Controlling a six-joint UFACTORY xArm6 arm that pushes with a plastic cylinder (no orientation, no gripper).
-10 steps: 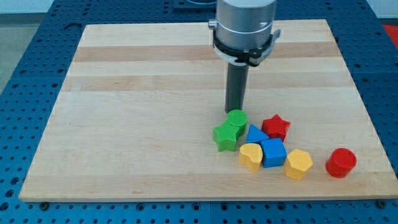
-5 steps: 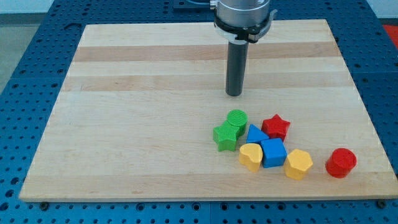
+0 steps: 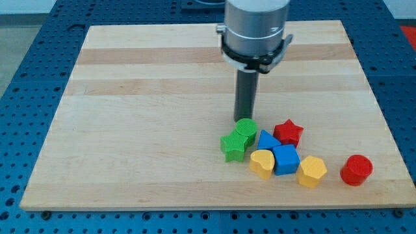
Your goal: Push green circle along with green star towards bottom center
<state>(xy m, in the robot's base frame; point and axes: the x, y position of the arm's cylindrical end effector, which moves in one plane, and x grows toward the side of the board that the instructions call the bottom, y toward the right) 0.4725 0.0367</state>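
My tip (image 3: pixel 244 119) stands on the tabletop (image 3: pixel 143 117), right at the top edge of the green circle (image 3: pixel 246 129). The green star (image 3: pixel 233 146) touches the circle at its lower left, and the blue triangle (image 3: pixel 265 140) sits just to the circle's right, with the red star (image 3: pixel 288 132) beside it. Below them lie the yellow heart (image 3: pixel 262 162), the blue cube (image 3: pixel 285 159) and the yellow hexagon (image 3: pixel 312 171) in a row, and the red cylinder (image 3: pixel 355 169) sits apart at the view's right.

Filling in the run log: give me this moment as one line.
tip: at top edge of green circle | green star: touching circle, lower left | blue triangle: right of circle | goal: bottom center, not reached
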